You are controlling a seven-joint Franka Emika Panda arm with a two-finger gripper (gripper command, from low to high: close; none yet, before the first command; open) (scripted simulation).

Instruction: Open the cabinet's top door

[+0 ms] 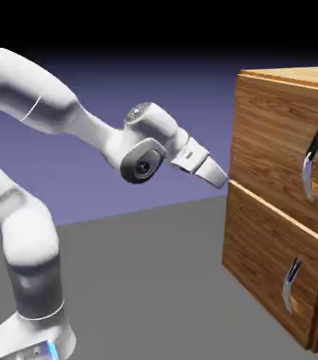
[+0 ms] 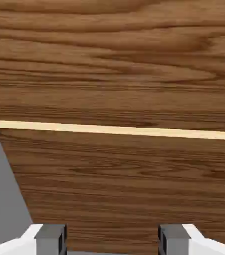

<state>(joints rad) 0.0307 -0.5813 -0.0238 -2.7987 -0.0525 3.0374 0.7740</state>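
Jaws sat spread and empty; your gripper (image 1: 220,177) hovered just beside the cabinet (image 1: 278,232), well short of the top door (image 1: 274,151) handle (image 1: 311,163).

White rounded arm (image 1: 42,105) (grey joint cap (image 1: 142,167)), grey fingertips (image 2: 50,238).

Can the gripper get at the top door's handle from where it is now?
Probably yes. The gripper sits at the cabinet's near edge, fingers apart, holding nothing. Nothing stands between it and the top door's handle, which lies further along the top door.
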